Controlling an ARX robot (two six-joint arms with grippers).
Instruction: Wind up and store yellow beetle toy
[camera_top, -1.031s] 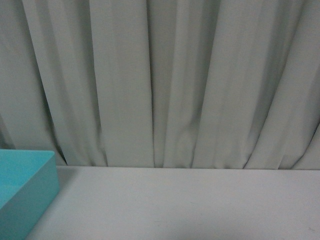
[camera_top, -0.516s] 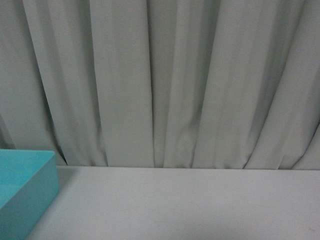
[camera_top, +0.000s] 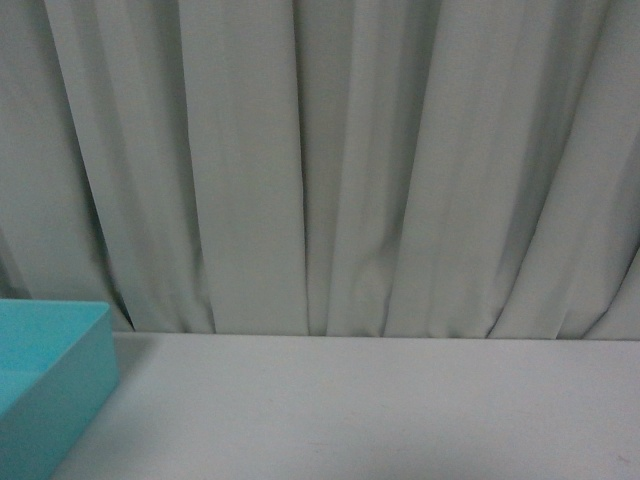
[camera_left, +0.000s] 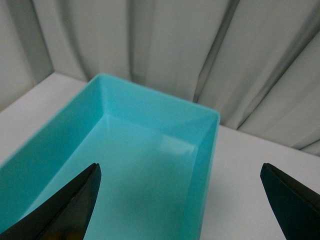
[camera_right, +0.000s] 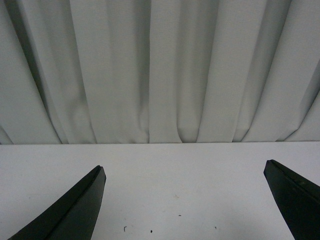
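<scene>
The yellow beetle toy shows in no view. A turquoise box (camera_left: 150, 150) stands on the white table; its inside looks empty in the left wrist view, and its corner shows at the lower left of the front view (camera_top: 50, 370). My left gripper (camera_left: 180, 172) is open and empty, its black fingers spread above the box's right wall. My right gripper (camera_right: 182, 172) is open and empty above the bare white table (camera_right: 180, 175). Neither arm shows in the front view.
A grey-white pleated curtain (camera_top: 340, 170) hangs along the table's far edge in all views. A few small dark specks (camera_right: 150, 231) lie on the table under my right gripper.
</scene>
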